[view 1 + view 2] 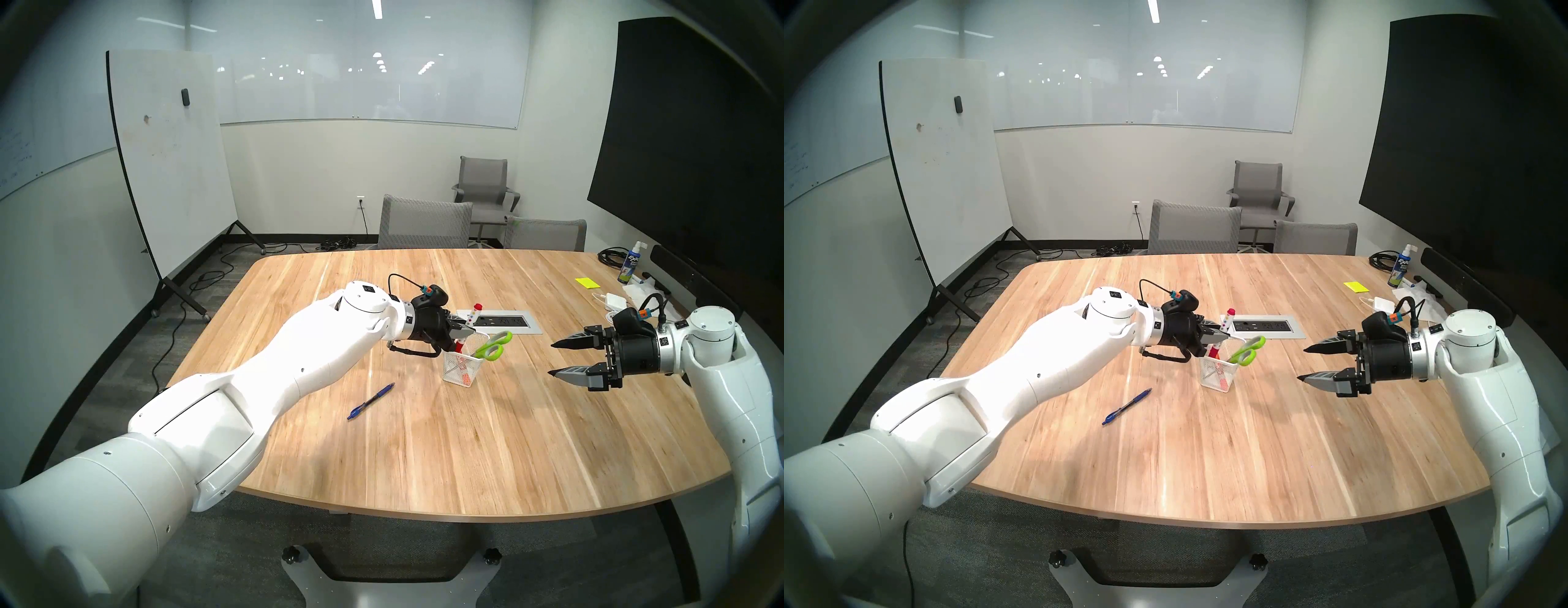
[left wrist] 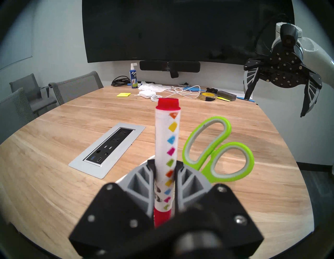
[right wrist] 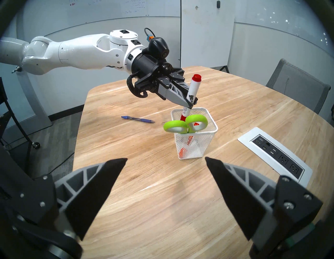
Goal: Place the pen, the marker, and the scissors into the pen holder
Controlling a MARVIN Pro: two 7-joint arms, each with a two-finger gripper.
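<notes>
My left gripper (image 3: 190, 104) pinched the marker (image 3: 193, 90), tip already inside the pen holder (image 3: 202, 144) beside the scissors (image 3: 185, 124). Best: keep it upright, lower, then release. Right gripper (image 3: 165, 160) spread, idle. Pen (image 3: 138, 119) lay on table (image 3: 162, 199).

The spray bottle (image 2: 133, 77), just beside the coiled black cable (image 2: 120, 82) at the counter's (image 2: 235, 144) far edge, carries a blue label reading "EXPO" with "WHITE BOARD" beneath it; the smaller print is too blurred to read. Handwriting on the wall whiteboard (image 3: 133, 9) is too faint to make out.
</notes>
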